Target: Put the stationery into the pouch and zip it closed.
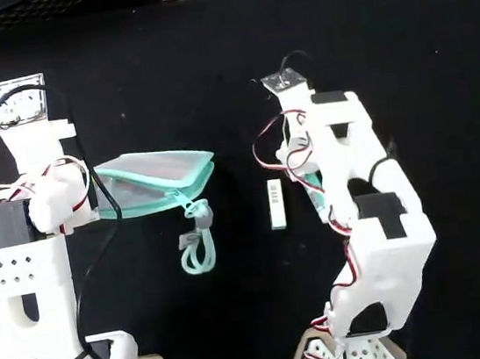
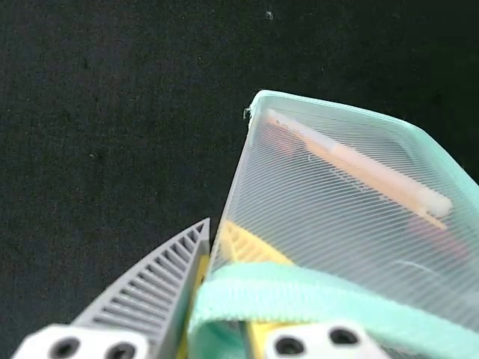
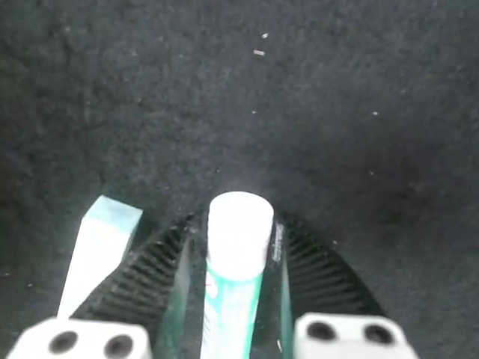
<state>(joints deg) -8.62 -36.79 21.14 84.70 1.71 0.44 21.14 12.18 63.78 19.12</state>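
While my left gripper (image 2: 224,258) is clamping the pouch (image 1: 156,183) by its left end, steadying it at the table's left, my right gripper (image 3: 236,226) is open around a teal-and-white tube (image 3: 238,254) well right of it, probably for loading; a white bar (image 1: 276,203) is lying between.

- No word, number or sign could be read in any view.
- White bar (image 1: 276,203), lying on the counter (image 1: 207,60): it carried a few small dark marks down its face. They were too small to make out as letters or digits.
- White tube (image 3: 233,258), between the right tool's open fingers: teal print ran along its side below the cap. Only strokes of colour showed, and nothing was legible.
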